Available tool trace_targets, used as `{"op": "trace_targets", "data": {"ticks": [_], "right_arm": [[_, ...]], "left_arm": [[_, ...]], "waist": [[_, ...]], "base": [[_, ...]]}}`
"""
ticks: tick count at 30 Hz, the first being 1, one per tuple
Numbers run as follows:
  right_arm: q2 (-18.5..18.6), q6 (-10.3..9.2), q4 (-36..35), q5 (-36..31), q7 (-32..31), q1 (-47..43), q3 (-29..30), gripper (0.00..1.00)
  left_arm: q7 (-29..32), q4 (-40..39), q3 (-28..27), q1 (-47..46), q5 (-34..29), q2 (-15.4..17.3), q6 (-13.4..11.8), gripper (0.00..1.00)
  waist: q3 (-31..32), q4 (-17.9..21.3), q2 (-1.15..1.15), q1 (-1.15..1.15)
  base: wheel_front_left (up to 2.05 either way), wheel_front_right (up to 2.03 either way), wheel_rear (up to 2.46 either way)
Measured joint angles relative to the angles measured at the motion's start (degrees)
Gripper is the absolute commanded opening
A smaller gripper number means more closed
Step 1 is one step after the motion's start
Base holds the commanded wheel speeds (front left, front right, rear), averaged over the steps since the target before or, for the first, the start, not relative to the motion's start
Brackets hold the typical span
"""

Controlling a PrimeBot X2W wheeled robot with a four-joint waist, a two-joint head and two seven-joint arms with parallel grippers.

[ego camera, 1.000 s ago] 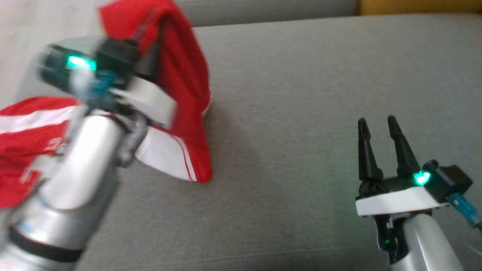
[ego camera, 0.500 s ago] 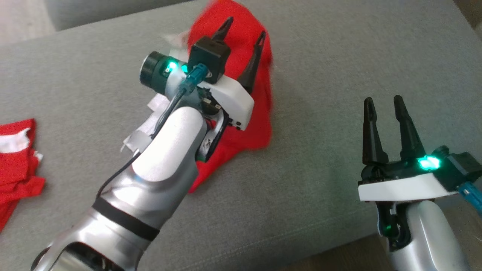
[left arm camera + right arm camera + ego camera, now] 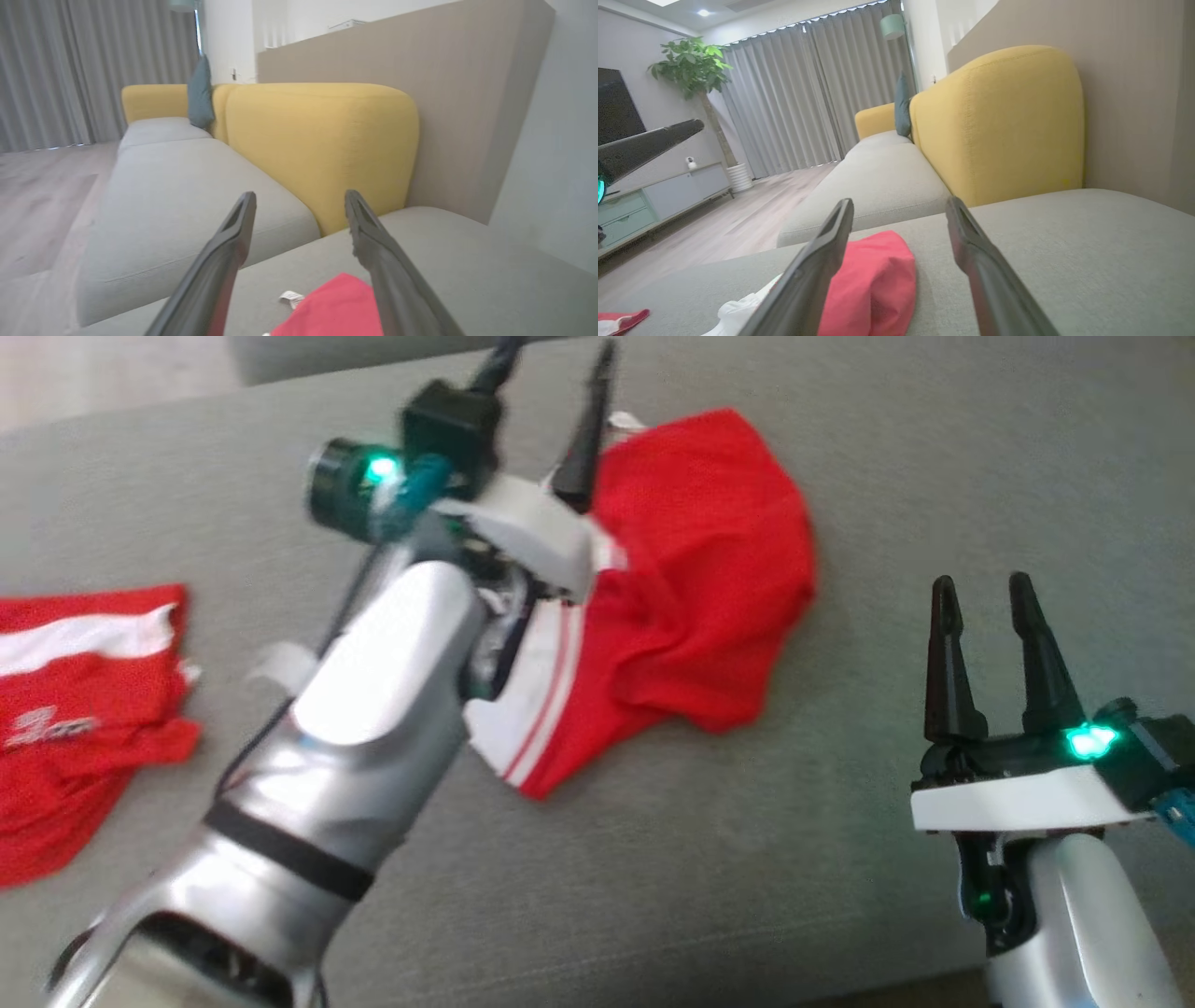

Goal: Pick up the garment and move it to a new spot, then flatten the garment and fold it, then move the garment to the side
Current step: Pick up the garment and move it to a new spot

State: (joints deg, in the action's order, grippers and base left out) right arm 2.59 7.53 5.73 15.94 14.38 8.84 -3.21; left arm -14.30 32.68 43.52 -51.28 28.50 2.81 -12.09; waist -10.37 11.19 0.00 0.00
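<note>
The two long dark fingers (image 3: 224, 266) of your left gripper (image 3: 300, 196) stand wide apart with nothing between them, their tips raised above the seat and pointing toward the mustard-yellow upholstered backrest (image 3: 322, 149). Just below and between those fingers lies the near edge of the crumpled red fabric garment with a white striped band (image 3: 709, 569), with a small white label (image 3: 290, 296) poking out beside it. Your right gripper (image 3: 982, 583) rests at the lower right of the head view, its fingers (image 3: 948, 663) also spread and empty, well apart from the cloth. The garment sits loose in a rumpled heap near the middle of the flat grey woven sofa cushion (image 3: 840, 859), touching no finger; its white band is partly hidden under the silver left forearm. A second red and white cloth (image 3: 84, 709) lies by itself at the far left of the cushion. Judging by how things lie, the garment is down at its new spot and free, so the carrying step looks finished and the flattening has not begun. The next move likely calls for bringing both grippers low to opposite edges of the heap, pinching one layer each and drawing them apart. Finding a true corner in those folds may be hard, and the blurred head view makes the edges uncertain.
</note>
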Motion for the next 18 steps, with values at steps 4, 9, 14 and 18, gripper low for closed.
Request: {"op": "trace_targets", "data": {"ticks": [4, 9, 14, 18], "right_arm": [[0.0, 0.0, 1.1, -2.2, 0.0, -0.5, 0.9, 1.0], [0.0, 0.0, 2.2, -3.5, 0.0, -3.0, 1.4, 1.0], [0.0, 0.0, 3.3, -4.3, -0.2, -5.5, 1.5, 1.0], [0.0, 0.0, 3.8, -4.4, -0.2, -7.8, 1.6, 1.0]], "left_arm": [[0.0, -5.0, -4.6, 5.9, -0.8, 4.4, 0.0, 1.0], [-0.4, -11.7, -8.0, 18.5, -2.3, 8.4, -0.1, 1.0], [-0.4, -17.4, -11.5, 31.8, -2.3, 9.3, -0.5, 1.0], [-0.4, -22.1, -14.7, 39.5, -3.8, 8.3, -0.7, 1.0]], "waist": [[1.9, -5.6, 0.0, 0.0], [4.3, -11.0, 0.0, 0.0], [7.6, -14.8, 0.0, 0.0], [9.9, -16.6, 0.0, 0.0]], "base": [[0.0, 0.0, 0.0], [0.0, 0.0, 0.0], [0.0, 0.0, 0.0], [0.0, 0.0, 0.0]]}}
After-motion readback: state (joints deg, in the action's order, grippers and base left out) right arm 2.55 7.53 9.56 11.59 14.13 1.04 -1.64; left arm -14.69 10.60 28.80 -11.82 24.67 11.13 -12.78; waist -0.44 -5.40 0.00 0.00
